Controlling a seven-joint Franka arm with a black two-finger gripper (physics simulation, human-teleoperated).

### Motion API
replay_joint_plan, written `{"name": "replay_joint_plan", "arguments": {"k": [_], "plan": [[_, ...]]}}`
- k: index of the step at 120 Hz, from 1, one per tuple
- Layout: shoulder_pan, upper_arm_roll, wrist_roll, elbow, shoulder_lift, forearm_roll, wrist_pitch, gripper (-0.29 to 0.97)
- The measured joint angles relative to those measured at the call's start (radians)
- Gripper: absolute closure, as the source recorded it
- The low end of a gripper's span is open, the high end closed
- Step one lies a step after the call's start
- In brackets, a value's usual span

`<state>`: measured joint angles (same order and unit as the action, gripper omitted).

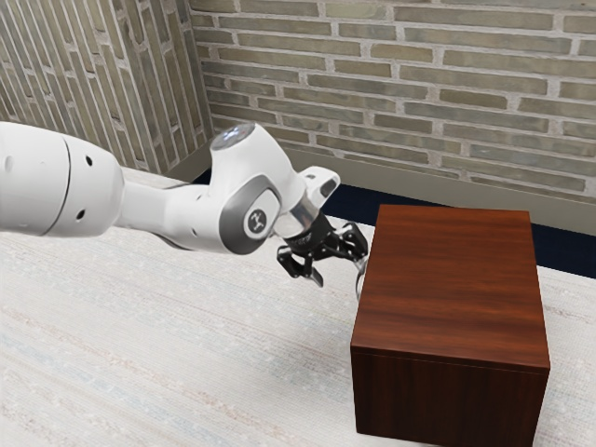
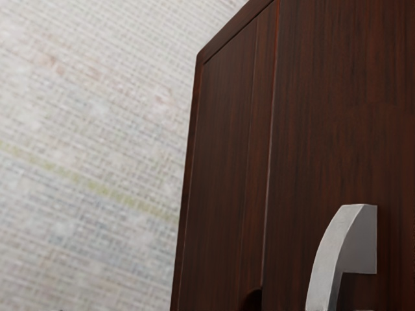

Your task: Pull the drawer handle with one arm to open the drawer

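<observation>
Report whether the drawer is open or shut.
Shut. In the wrist view the drawer front with its handle lies flush with the cabinet face; nothing juts out in the exterior view.

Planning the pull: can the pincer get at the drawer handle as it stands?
Probably yes. The pincer is open right beside the handle, nothing lies between them, and the handle stands proud of the drawer front.

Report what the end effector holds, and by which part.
Cannot tell. The end effector sits close by the drawer handle, but whether it grips it is unclear.
</observation>
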<state>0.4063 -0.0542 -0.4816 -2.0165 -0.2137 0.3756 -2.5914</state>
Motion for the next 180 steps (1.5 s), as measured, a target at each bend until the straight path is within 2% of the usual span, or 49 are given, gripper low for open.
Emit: {"name": "replay_joint_plan", "arguments": {"k": [91, 180], "plan": [[-0.007, -0.003, 0.025, -0.03, 0.007, 0.002, 0.026, 0.12], [-0.028, -0.081, 0.079, -0.118, 0.097, -0.008, 0.076, 0.12]]}}
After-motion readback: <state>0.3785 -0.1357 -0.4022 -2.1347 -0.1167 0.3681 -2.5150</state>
